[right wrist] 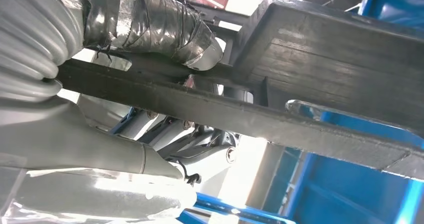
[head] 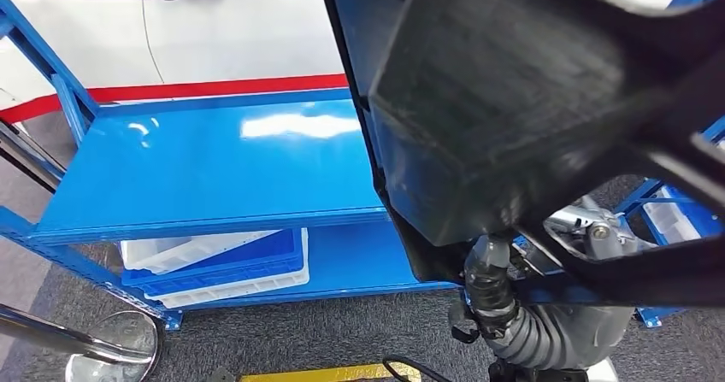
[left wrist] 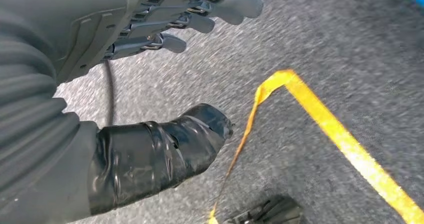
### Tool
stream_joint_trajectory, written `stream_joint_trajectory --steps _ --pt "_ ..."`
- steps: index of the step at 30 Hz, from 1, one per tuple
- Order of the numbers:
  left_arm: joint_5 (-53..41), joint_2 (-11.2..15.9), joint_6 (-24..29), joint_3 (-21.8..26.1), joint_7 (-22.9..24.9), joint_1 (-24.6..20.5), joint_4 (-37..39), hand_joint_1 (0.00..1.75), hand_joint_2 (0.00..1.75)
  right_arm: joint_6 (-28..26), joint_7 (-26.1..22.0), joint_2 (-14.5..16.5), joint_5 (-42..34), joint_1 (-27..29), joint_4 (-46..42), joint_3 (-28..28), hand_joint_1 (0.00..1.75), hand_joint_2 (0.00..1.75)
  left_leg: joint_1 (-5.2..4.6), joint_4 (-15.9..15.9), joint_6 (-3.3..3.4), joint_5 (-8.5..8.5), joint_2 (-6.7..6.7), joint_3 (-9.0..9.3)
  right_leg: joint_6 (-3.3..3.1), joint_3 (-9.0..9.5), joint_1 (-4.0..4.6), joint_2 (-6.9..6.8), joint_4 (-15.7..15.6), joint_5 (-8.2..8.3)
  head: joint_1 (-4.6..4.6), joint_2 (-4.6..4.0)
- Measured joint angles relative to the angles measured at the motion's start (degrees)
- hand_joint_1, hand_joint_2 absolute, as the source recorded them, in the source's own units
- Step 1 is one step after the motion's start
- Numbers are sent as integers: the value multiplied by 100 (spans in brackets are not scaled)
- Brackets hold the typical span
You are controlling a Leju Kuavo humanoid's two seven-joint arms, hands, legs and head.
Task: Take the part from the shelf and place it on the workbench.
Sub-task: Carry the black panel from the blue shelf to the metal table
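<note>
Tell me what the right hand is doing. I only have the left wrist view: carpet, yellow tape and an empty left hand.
Observer: The right hand holds the black part. In the right wrist view, its taped thumb lies over one of the part's bars.
Operator: Where is the part relative to the shelf?
Observer: It is up close to the head camera, in front of the right end of the blue shelf and not resting on it.
Operator: Anything on the shelf?
Observer: Stacked blue and white crates sit on the lower level, to the left of the part.
</note>
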Motion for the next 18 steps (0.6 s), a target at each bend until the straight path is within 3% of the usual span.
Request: stream_joint_trajectory --steps 1,2,4,5,6,7,9,11,12,13,15,16,18 --pt "-3 2 -11 -9 10 5 0 0 175 5 -2 2 1 13 -1 1 175 175 16 -37 35 89 21 -36 24 -33 3 5 70 -129 5 0" --pt "-4 2 -20 -15 20 7 0 0 175 13 -4 2 0 25 -1 1 175 175 34 -71 70 180 44 -92 43 -91 5 9 247 -371 13 0" --pt "11 2 -30 -26 34 5 0 0 175 30 -7 2 1 42 -2 1 175 175 37 -78 108 328 70 -260 74 -219 -4 8 893 -1011 28 0" --pt "23 2 -32 -33 38 5 0 0 175 36 -8 2 1 51 -3 1 175 175 37 -69 109 395 76 -354 90 -249 -9 7 1229 -1201 31 0" --pt "37 2 -36 -40 40 6 0 0 175 40 -7 2 2 62 -3 1 175 175 38 -56 99 461 81 -452 107 -224 -18 7 1466 -1247 31 0" --pt "50 1 -41 -46 42 6 0 0 175 42 -7 2 2 78 -3 1 175 175 40 -34 85 525 84 -556 122 -124 -32 6 1545 -1160 32 0" --pt "67 -3 -53 -53 43 4 0 0 175 36 -5 7 2 107 -3 1 175 175 51 51 35 633 83 -762 148 349 -74 7 1164 -892 31 0" --pt "72 -9 -62 -56 47 5 0 0 175 24 -5 23 2 127 -3 1 175 175 47 175 -34 703 71 -930 142 934 -77 19 416 -949 27 0" --pt "75 -10 -67 -58 54 5 0 0 175 15 -4 33 1 137 -3 1 175 175 45 222 -73 738 65 -976 118 1090 -66 29 159 -1037 25 0" --pt "81 -14 -77 -60 62 9 0 0 175 5 -3 45 -1 152 -2 1 175 175 51 238 -111 781 60 -1008 77 1136 -39 37 30 -1093 25 0" --pt "96 -18 -98 -62 78 33 2 0 175 -16 -2 64 -9 182 5 1 175 175 84 236 -191 829 53 -1051 -37 1028 -22 27 21 -1013 32 0" --pt "100 -24 -108 -64 83 47 3 0 175 -25 -2 74 -13 193 9 1 175 175 101 297 -225 717 50 -1101 -93 963 -18 18 22 -945 29 0" --pt "104 -40 -115 -66 86 58 4 0 175 -30 -3 90 -16 209 14 1 175 175 119 699 -272 177 50 -1253 -174 795 -22 4 18 -799 8 0"
